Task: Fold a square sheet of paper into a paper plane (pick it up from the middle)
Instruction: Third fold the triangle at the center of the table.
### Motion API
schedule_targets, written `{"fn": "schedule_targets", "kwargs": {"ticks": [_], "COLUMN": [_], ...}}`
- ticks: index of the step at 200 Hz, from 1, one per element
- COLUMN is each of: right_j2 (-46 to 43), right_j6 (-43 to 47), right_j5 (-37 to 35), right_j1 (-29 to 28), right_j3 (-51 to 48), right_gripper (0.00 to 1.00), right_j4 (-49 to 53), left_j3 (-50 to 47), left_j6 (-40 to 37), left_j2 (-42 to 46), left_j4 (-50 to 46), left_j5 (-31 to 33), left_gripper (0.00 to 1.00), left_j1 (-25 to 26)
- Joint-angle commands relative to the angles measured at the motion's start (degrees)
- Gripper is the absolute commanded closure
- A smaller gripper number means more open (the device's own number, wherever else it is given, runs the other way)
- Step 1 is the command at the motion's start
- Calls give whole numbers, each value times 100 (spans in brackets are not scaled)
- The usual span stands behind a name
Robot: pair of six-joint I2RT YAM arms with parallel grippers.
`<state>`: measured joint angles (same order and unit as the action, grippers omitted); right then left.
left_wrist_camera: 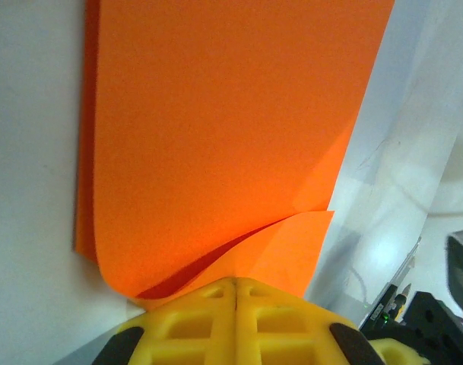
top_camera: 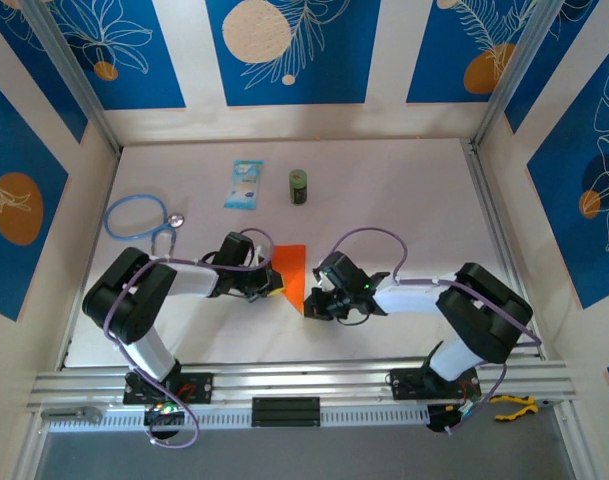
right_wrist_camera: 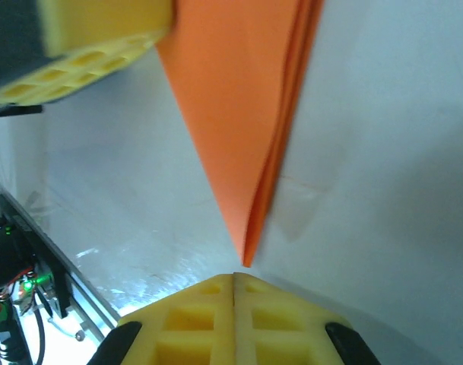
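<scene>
Fig. Top, left-wrist and right-wrist views of the table (top_camera: 404, 200).

(a) Containers. We see a small green can (top_camera: 299, 186) upright toward the far side, w/ a light-blue packet (top_camera: 244, 184) lying flat just to its left, the two apart. Contents of either: we cannot tell.

(b) Task item. The folded orange paper (top_camera: 291, 272) lies flat near table centre, between the two grippers. It is wide at its far end and tapers to a point at its near end. In the left-wrist view a near flap curls up off the layer below. In the right-wrist view layered edges run along one side down to the point.

(c) Grippers. Left gripper (top_camera: 269, 287): yellow fingers (left_wrist_camera: 216, 319) together, tips at the paper's left edge by the curled flap; we cannot tell if a layer is nipped. Right gripper (top_camera: 309, 305): fingers together, nothing between them, tips just short of the paper's point.

(d) Surroundings. A blue stethoscope (top_camera: 139, 218) is coiled at far left, well apart from the paper. Yellow-handled pliers (top_camera: 512, 405) rest on the front rail (top_camera: 314, 385) at right. Can and packet sit beyond the paper, clear of both arms.
</scene>
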<state>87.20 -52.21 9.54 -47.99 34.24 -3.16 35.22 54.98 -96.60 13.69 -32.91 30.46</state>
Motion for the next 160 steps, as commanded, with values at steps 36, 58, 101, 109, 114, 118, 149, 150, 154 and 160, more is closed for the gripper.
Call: {"fn": "schedule_targets", "kwargs": {"ticks": [36,58,101,109,114,118,149,150,154,160], "right_j2": [616,971,1374,1361,1343,1338,1318,1318,1314,1314], "right_j6": [3,-67,-173,-196,-217,-247,-371,-375,-378,-383], "right_j5": [106,48,307,162,80,52,92,92,83,70], "right_j1": [44,130,318,293,277,273,247,247,242,246], "right_j3": [844,1044,991,913,833,759,308,297,273,245], "right_gripper": [95,94,93,94,95,96,98,98,98,98], "right_j4": [-99,-156,-355,-230,-183,-169,-315,-316,-305,-309], "left_j3": [2,-4,9,24,23,24,188,205,260,342], "left_j6": [-138,-142,-148,-154,-160,-171,-315,-318,-351,-413], "left_j2": [-70,-81,-61,-26,11,37,446,461,528,604], "left_j4": [-386,-385,-368,-364,-374,-368,-382,-397,-465,-603], "left_j5": [250,230,196,190,192,193,10,7,21,68], "left_gripper": [100,100,100,100,100,100,100,100,99,98], "left_j1": [38,37,37,31,33,38,73,78,97,126]}}
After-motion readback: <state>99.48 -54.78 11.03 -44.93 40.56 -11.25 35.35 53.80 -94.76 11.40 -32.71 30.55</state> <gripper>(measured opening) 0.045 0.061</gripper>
